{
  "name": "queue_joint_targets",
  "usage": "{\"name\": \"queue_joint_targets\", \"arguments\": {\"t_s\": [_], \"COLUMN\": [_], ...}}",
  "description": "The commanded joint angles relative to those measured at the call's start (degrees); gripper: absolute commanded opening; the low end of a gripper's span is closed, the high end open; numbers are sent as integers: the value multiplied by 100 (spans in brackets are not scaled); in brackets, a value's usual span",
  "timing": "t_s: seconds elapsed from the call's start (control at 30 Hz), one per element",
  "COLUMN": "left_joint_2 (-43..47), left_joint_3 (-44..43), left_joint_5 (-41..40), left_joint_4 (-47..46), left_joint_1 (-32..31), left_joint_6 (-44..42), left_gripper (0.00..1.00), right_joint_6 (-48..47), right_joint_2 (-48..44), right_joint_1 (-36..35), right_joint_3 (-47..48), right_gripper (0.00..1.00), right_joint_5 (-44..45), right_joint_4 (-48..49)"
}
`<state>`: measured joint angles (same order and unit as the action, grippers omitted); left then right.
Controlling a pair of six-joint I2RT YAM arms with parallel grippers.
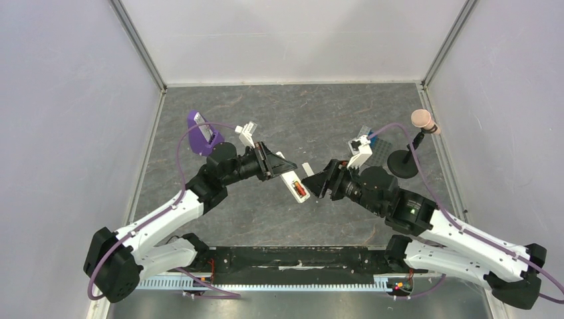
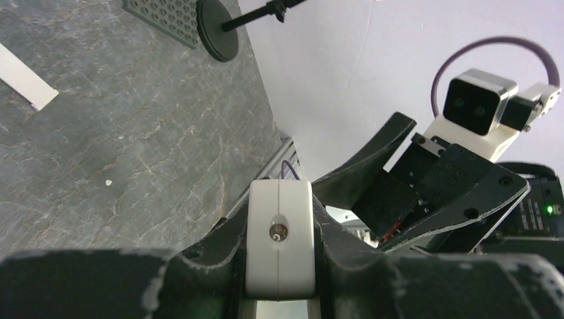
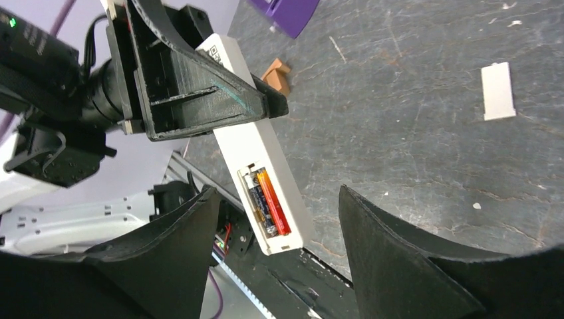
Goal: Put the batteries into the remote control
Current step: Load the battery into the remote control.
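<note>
My left gripper (image 1: 279, 167) is shut on the white remote control (image 1: 293, 184) and holds it above the table, back side up. Its open battery bay holds both batteries side by side, the dark one (image 3: 258, 201) and the red-orange one (image 3: 274, 201). In the left wrist view the remote's end (image 2: 280, 238) sits clamped between my fingers. My right gripper (image 1: 318, 183) is open and empty, just right of the remote's free end. In the right wrist view its fingers (image 3: 372, 229) stand wide on either side of the remote (image 3: 256, 156).
A small flat white strip (image 1: 307, 169) lies on the table just behind the remote; it also shows in the right wrist view (image 3: 497, 91). A purple stand (image 1: 201, 135) is at the back left. A black stand with a pink ball (image 1: 407, 156) and a grey studded plate (image 2: 171, 18) are at the back right. A small brown piece (image 3: 277, 72) lies by the purple stand.
</note>
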<state>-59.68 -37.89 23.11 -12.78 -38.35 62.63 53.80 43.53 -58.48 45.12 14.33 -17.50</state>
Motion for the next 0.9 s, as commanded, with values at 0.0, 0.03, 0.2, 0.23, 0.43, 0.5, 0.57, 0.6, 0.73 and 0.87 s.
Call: {"name": "queue_joint_targets", "arguments": {"t_s": [0.0,0.03,0.2,0.23,0.43,0.5,0.57,0.6,0.73,0.87], "left_joint_2": [143,134,151,142,152,155,148,129,127,143], "left_joint_3": [-371,-400,-532,-558,-682,-702,-709,-708,-670,-624], "left_joint_5": [721,886,1693,1860,2342,2351,2343,2348,2400,2511], "left_joint_4": [-199,-199,-159,-171,-199,-206,-238,-271,-483,-718], "left_joint_1": [-15,-15,-15,-15,-15,-15,-16,-15,-15,-15], "left_joint_6": [-563,-639,-993,-1051,-1269,-1275,-1247,-1233,-1104,-1012], "left_gripper": [2,2,2,2,2,2,2,2,2,2], "right_joint_6": [-617,-738,-1317,-1467,-1828,-1889,-1925,-1958,-1942,-1840], "right_joint_2": [182,210,311,334,440,501,550,581,617,626], "right_joint_1": [21,26,64,71,95,91,91,91,93,92], "right_joint_3": [129,172,428,468,533,524,494,482,403,301], "right_gripper": [68,67,64,64,62,60,59,58,52,41], "right_joint_5": [-629,-770,-1409,-1635,-2556,-2807,-2961,-2982,-2939,-2699], "right_joint_4": [467,443,170,127,9,10,11,5,36,95]}}
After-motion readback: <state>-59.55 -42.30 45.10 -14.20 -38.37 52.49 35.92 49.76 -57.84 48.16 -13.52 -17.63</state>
